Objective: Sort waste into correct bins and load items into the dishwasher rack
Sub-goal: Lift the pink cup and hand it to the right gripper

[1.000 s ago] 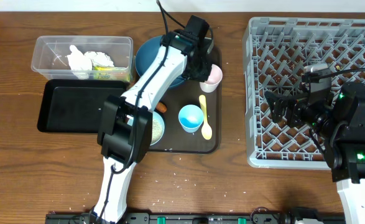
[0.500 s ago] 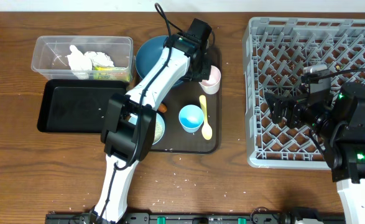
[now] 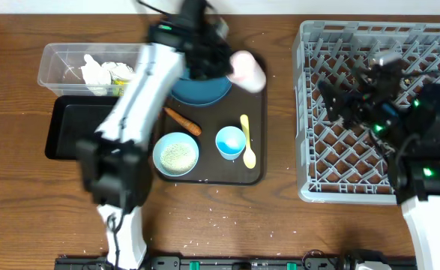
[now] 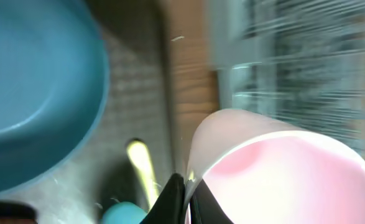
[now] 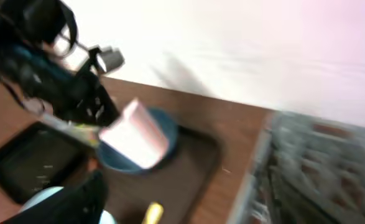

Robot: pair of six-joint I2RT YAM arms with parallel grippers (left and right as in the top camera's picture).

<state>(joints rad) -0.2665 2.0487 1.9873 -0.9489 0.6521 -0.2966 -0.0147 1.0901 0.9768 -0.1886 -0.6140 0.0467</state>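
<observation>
Your left gripper (image 4: 183, 196) had its fingers (image 4: 170, 200) pinched together on the rim of the pink cup (image 4: 281, 174). The cup hung tilted and looked lifted clear of the brown tray (image 3: 255, 174). Just beside the fingers was the plate (image 3: 201, 86), and near them on the same tray lay the spoon (image 3: 246, 141), the blue cup (image 3: 230, 141), the bowl (image 3: 176, 154) and the carrot (image 3: 182, 120). Well away from the fingers on the plate's side, the tub (image 3: 55, 54) already held the tissue (image 3: 96, 71) and the wrapper (image 3: 122, 75), with the black tray (image 3: 55, 127) beside it, seemingly bare. On the cup's side stood the rack (image 3: 377, 187), with no item visible in it. Your right gripper (image 3: 339, 97) hovered over the rack, its jaws spread.

By my reading, you were early. Two pieces of waste were binned. The carrot and the rice, some in the bowl and some scattered on the table (image 3: 220, 217), remained. The cup was the first of five items heading for the rack.
</observation>
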